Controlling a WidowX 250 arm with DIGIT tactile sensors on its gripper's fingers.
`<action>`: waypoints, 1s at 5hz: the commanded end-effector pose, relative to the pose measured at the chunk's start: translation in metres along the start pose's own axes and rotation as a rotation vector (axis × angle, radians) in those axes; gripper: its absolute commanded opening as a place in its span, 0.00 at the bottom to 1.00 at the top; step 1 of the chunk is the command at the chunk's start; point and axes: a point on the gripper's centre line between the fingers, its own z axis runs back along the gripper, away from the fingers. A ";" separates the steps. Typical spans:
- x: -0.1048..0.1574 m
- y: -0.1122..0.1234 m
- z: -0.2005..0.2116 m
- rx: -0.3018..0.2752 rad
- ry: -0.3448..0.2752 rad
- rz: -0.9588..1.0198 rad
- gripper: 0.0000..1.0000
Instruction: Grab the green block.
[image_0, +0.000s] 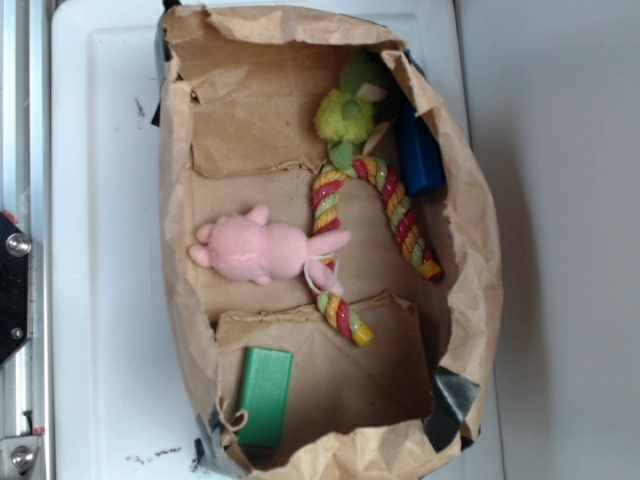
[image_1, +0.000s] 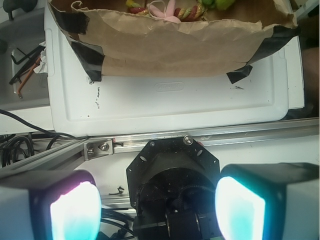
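Here, on the exterior view, I see a torn brown paper bag (image_0: 455, 215) lying open on a white tray (image_0: 110, 250). Going from left to right inside it: the green block (image_0: 265, 396) lies flat in the lower left corner of the bag, close to the paper wall and apart from the other toys. Next comes a pink plush toy (image_0: 262, 250) near the middle, touching a striped rope toy (image_0: 395, 212) that curves past it. A lime-green plush toy (image_0: 348, 112) sits at the top of the rope, and a dark blue block (image_0: 417, 152) leans just beside it against the right wall.

On the wrist view, my gripper (image_1: 157, 207) hangs outside the bag, over the metal rail (image_1: 210, 139) beside the tray. Its two fingers (image_1: 75, 212) are spread wide, with nothing between them
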 end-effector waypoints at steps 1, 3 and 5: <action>0.000 0.000 0.000 0.000 0.000 0.000 1.00; 0.098 0.014 -0.024 -0.044 -0.051 0.153 1.00; 0.137 0.035 -0.051 -0.090 -0.242 0.583 1.00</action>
